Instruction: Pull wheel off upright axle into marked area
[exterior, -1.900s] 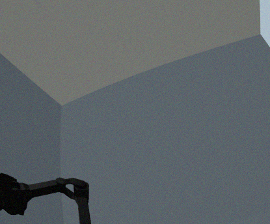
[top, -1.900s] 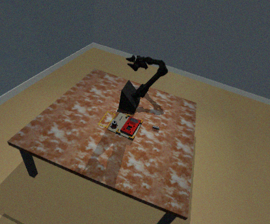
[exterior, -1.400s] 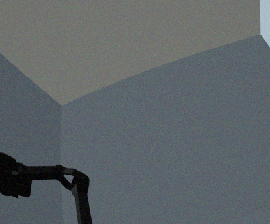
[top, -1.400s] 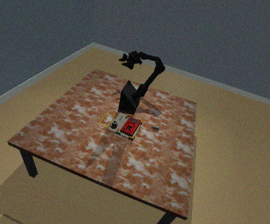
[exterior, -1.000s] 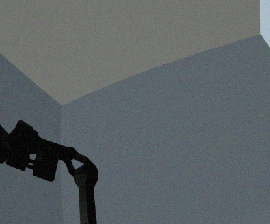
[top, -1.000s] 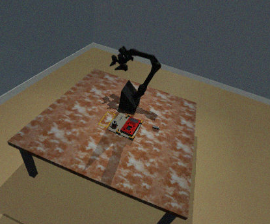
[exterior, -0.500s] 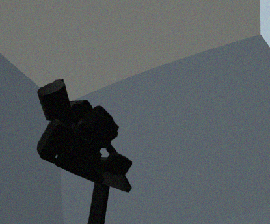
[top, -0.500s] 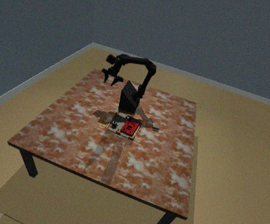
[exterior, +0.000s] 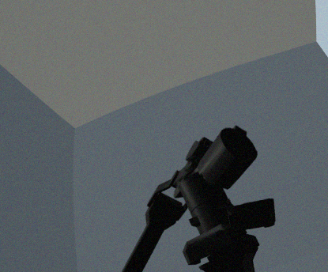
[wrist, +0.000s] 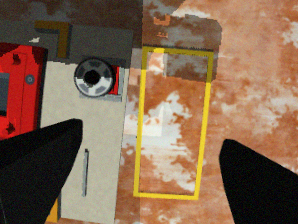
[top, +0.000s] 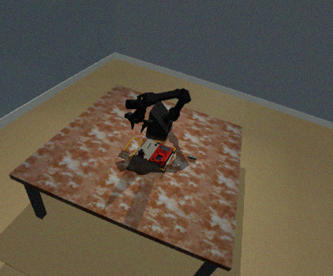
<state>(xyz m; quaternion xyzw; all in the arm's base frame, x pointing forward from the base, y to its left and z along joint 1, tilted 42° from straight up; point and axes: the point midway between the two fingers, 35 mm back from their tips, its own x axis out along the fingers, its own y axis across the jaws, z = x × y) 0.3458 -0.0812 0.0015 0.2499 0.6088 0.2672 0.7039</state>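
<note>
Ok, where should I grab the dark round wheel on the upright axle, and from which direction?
Probably by its outer rim, coming straight down from above. In the wrist view the dark round wheel shows face-on as a disc with its hub in the middle, so it lies flat on the axle. The open gripper sits beside it, over the yellow-outlined marked area, so shift toward the wheel, straddle the rim, then close.

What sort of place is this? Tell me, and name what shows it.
Probably a bare test room for arm trials: one table with a mottled reddish top on a tan floor, a black arm mounted on it, and a small board carrying a wheel beside a yellow-outlined area.
</note>
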